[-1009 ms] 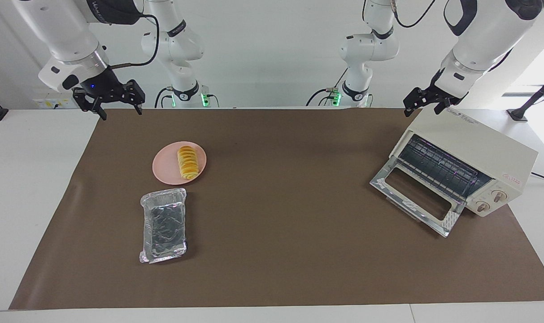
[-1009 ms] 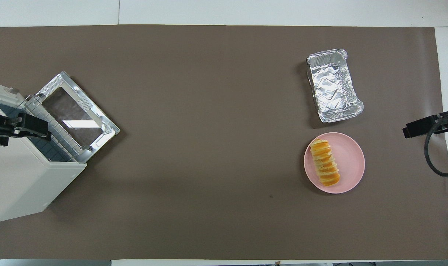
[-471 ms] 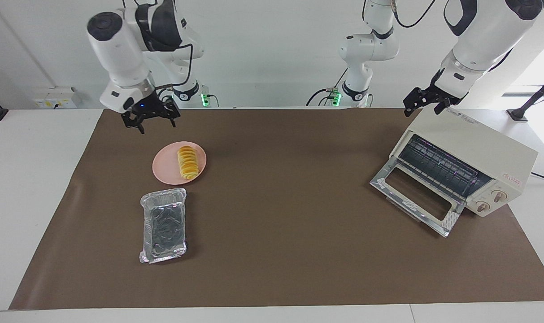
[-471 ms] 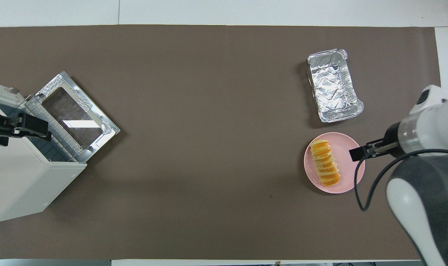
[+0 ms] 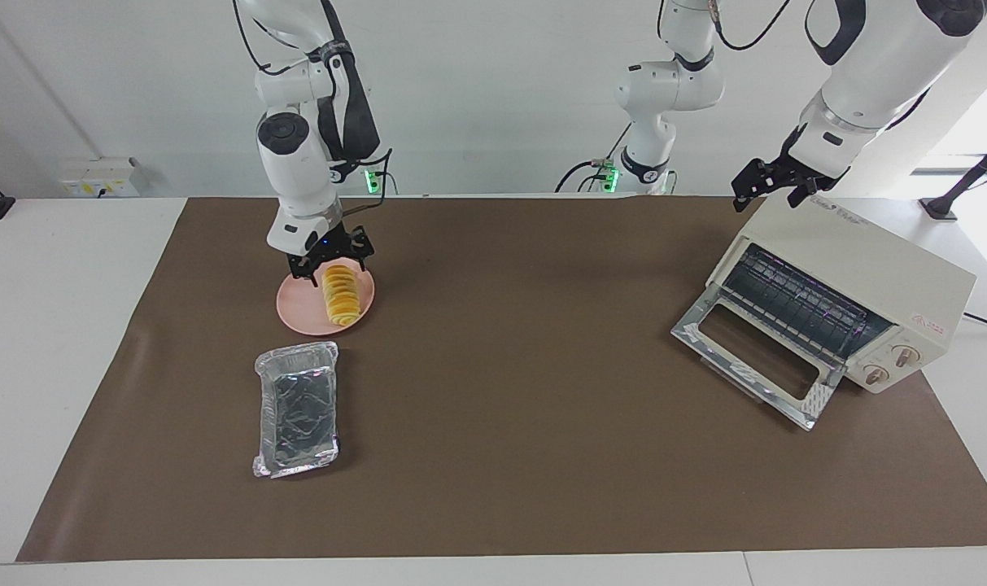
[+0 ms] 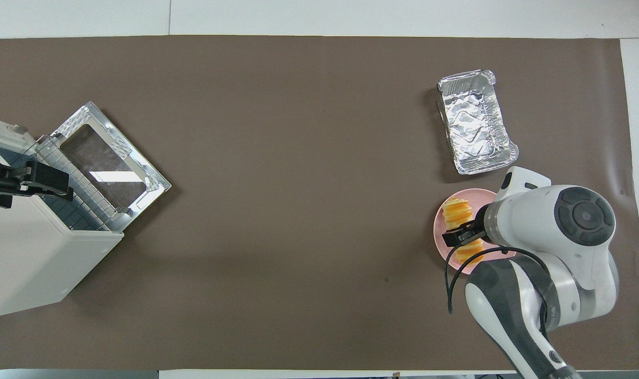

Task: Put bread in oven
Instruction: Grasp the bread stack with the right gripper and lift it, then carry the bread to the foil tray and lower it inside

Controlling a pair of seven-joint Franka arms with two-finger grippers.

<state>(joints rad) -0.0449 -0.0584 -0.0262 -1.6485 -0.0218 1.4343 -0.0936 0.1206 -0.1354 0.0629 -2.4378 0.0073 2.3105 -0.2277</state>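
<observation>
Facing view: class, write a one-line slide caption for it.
Right hand, open, over bread on pink plate; left hand waits above open toaster oven.

Pink plate, foil tray, brown mat

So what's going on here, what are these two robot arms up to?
The right gripper hangs open over a small ridged yellow-orange bread loaf lying on a round pink plate, apparently about to pick it up; nothing is gripped yet. At the left arm's end of the table a cream-white toaster oven stands with its glass door dropped open, seemingly ready for the loaf. The left gripper waits open over the oven's top. A crinkled silver foil tray sits beside the plate, farther from the robots.
</observation>
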